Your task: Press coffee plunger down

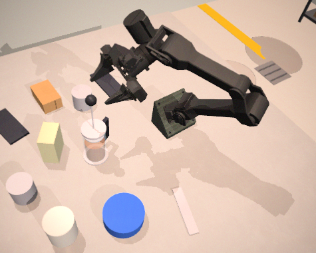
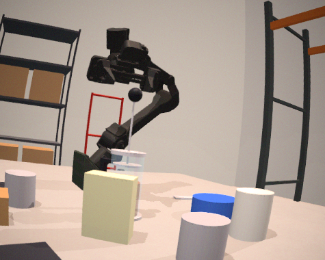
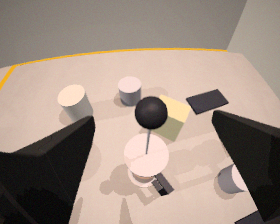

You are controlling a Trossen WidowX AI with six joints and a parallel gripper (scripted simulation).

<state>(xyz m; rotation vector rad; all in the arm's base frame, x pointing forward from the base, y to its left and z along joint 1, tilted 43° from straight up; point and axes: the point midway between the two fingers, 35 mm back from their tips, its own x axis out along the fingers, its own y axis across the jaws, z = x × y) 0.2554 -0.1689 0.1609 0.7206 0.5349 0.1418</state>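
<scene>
The coffee press (image 1: 94, 143) stood upright on the worktop (image 1: 222, 160), a clear glass beaker with a pale lid and a dark handle on the side toward the arm's base. Its thin rod rose fully extended to the black plunger knob (image 1: 90, 100), so the plunger had not yet been pushed at all.

The main risk lay in that long rod. A push that met the knob off-centre, or came in at a slant rather than straight down, would likely lever the tall, narrow press over or skid it across the worktop. Closing the fingers on the round knob from one side first could also nudge it sideways.

The end effector (image 1: 114, 84) hung above and slightly behind the knob, toward the arm's base, with its fingers spread wide and nothing between them. In the wrist view the knob (image 3: 151, 112) sat between the two dark fingers, roughly centred, and well clear of both.

Close neighbours tightened the margin: a yellow block (image 1: 50, 141) stood just beside the press, and a grey cylinder (image 1: 81, 96) sat near the knob in the top view.
</scene>
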